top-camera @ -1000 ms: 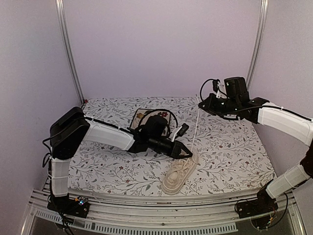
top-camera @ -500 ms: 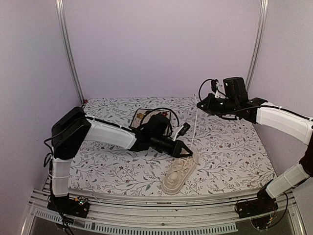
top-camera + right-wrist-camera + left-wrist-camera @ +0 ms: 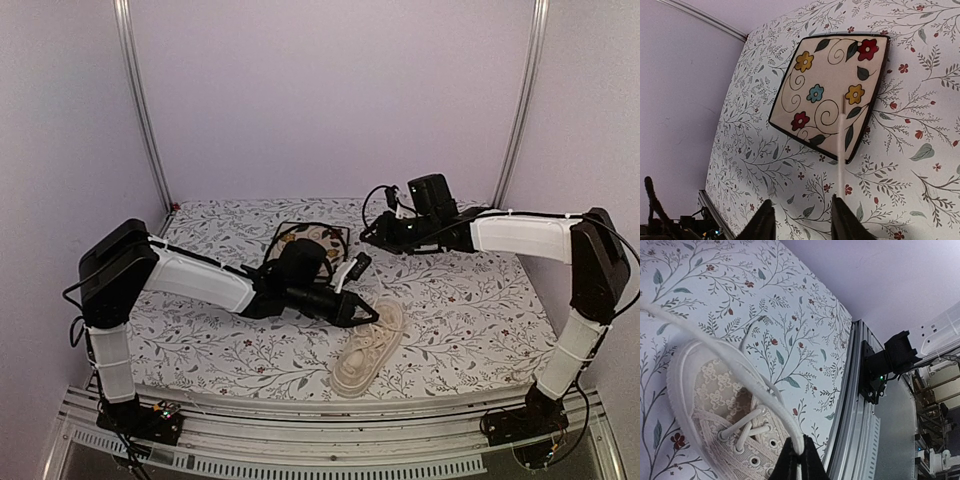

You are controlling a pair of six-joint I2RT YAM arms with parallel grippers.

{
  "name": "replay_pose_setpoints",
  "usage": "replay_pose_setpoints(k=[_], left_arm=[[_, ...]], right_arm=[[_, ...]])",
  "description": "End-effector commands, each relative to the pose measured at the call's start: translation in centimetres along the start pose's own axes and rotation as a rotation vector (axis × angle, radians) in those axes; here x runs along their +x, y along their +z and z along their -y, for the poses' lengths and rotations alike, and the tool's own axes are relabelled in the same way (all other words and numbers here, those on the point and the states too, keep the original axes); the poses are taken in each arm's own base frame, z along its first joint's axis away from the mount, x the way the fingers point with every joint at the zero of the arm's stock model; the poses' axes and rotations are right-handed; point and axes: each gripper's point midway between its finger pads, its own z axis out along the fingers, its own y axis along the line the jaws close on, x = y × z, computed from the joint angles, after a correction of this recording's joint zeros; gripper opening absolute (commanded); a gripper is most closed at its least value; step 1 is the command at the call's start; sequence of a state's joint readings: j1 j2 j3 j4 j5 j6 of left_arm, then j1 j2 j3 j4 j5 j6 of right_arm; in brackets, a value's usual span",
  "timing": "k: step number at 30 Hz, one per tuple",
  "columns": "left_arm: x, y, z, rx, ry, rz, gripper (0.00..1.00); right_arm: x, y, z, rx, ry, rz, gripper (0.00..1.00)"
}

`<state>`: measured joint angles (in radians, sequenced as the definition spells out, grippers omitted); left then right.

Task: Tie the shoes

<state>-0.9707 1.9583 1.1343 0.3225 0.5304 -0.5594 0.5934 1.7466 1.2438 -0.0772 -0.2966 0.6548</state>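
Note:
The cream sneaker (image 3: 365, 352) lies on the floral table cover near the front edge, and its laced top shows in the left wrist view (image 3: 725, 395). My left gripper (image 3: 366, 313) hovers just above its far end, shut on a cream lace (image 3: 779, 414) that loops up from the eyelets into the jaws (image 3: 800, 452). My right gripper (image 3: 372, 235) is farther back, by the right side of the floral plate, with its jaws open (image 3: 801, 201). A straight length of lace (image 3: 841, 150) runs along its right finger, not pinched.
The square floral plate with a dark rim (image 3: 296, 238) lies at the back centre, to the left of my right gripper (image 3: 790, 85). The aluminium rail (image 3: 860, 405) runs along the table's front edge close to the shoe. Purple walls enclose the table.
My right gripper has swung left and down toward the plate. The lace that was stretched up to it is no longer taut. My left gripper has shifted slightly left, still gripping its lace.

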Motion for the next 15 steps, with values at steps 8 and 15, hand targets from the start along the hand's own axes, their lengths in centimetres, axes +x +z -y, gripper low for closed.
replay_pose_setpoints(k=[8,15], left_arm=[[-2.3,-1.0,1.1,-0.009,-0.017,0.106,0.00],[-2.3,-1.1,0.9,-0.011,-0.061,0.107,0.00]], right_arm=[[0.3,-6.0,5.5,0.153,-0.041,0.048,0.88],[7.3,-10.0,10.7,0.227,-0.036,-0.051,0.69]])
